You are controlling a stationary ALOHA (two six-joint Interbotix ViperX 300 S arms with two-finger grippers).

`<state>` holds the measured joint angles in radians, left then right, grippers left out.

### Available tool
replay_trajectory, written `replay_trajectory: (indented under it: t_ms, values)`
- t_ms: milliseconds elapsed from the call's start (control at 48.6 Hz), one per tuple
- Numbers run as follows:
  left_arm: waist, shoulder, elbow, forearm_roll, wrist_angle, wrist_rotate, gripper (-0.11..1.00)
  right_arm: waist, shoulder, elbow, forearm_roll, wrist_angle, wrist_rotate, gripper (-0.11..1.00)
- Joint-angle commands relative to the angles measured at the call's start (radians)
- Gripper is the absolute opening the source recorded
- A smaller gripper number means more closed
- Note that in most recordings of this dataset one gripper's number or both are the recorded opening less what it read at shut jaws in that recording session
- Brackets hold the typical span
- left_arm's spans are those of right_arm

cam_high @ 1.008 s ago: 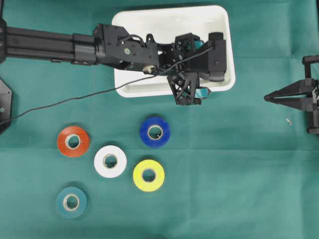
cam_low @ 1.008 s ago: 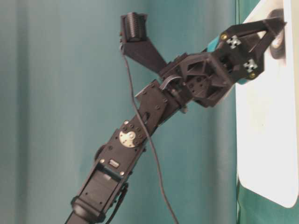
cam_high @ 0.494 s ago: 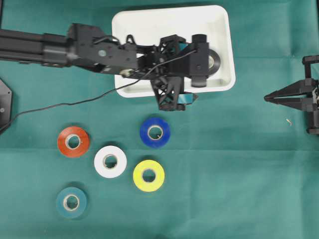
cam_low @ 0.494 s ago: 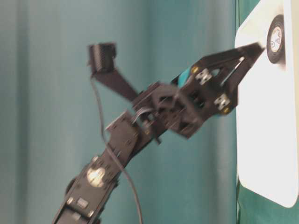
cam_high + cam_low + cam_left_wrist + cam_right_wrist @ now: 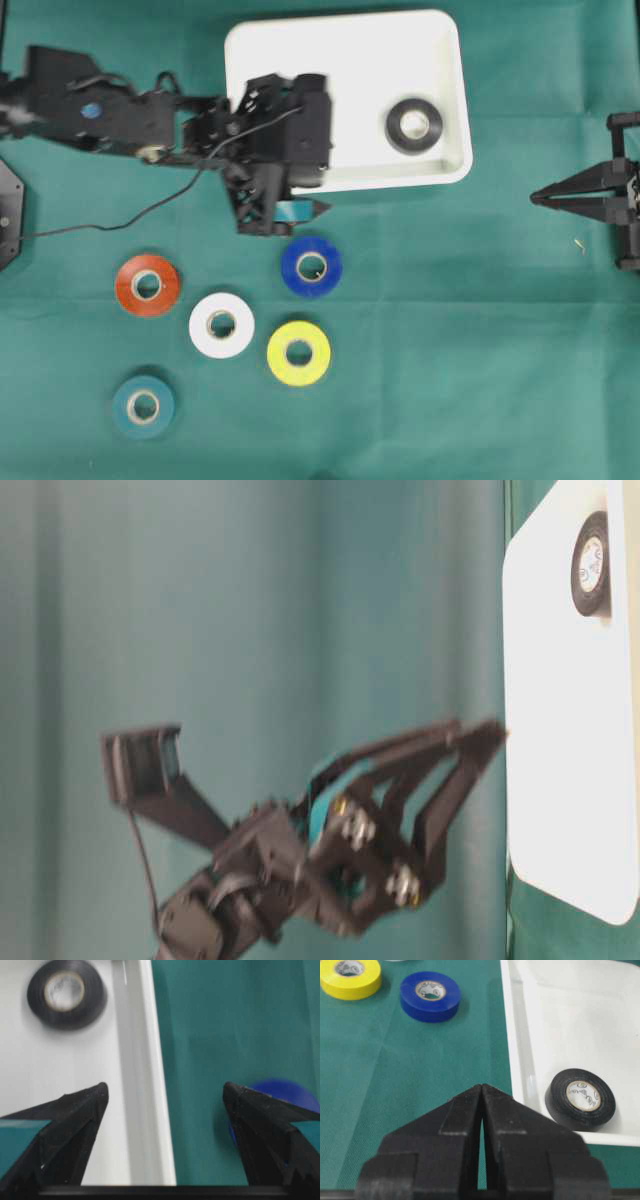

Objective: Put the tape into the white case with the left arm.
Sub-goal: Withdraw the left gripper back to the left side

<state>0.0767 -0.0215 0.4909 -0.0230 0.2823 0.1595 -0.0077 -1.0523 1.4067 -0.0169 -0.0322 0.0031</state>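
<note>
Green cloth (image 5: 450, 330), black tape roll (image 5: 414, 125) flat in white case (image 5: 340, 45); left gripper (image 5: 300, 190) spread, empty; right gripper (image 5: 482, 1091) together

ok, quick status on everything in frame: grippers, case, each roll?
left gripper: open, empty, over the case edge
right gripper: shut, empty
white case: holds one roll
black roll: flat in the case
blue roll: flat on the cloth
yellow roll: same
white roll: same
red roll: same
teal roll: same
</note>
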Motion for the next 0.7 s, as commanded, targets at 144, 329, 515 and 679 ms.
replay_trajectory:
  t_ms: [144,329,515,679]
  values:
    - [-0.009,-0.118,0.086,-0.003,-0.018,-0.012,0.96,-0.002,0.003,-0.011,0.0,-0.011,0.002,-0.09]
    - [-0.012,-0.192,0.164,-0.003,-0.04,-0.012,0.96,-0.002,0.003,-0.011,0.0,-0.011,0.002,-0.09]
    - [-0.014,-0.278,0.261,-0.003,-0.101,-0.014,0.96,-0.002,0.003,-0.011,0.0,-0.011,0.002,-0.09]
    - [-0.014,-0.353,0.345,-0.003,-0.14,-0.014,0.96,-0.002,0.003,-0.009,0.0,-0.011,0.002,-0.09]
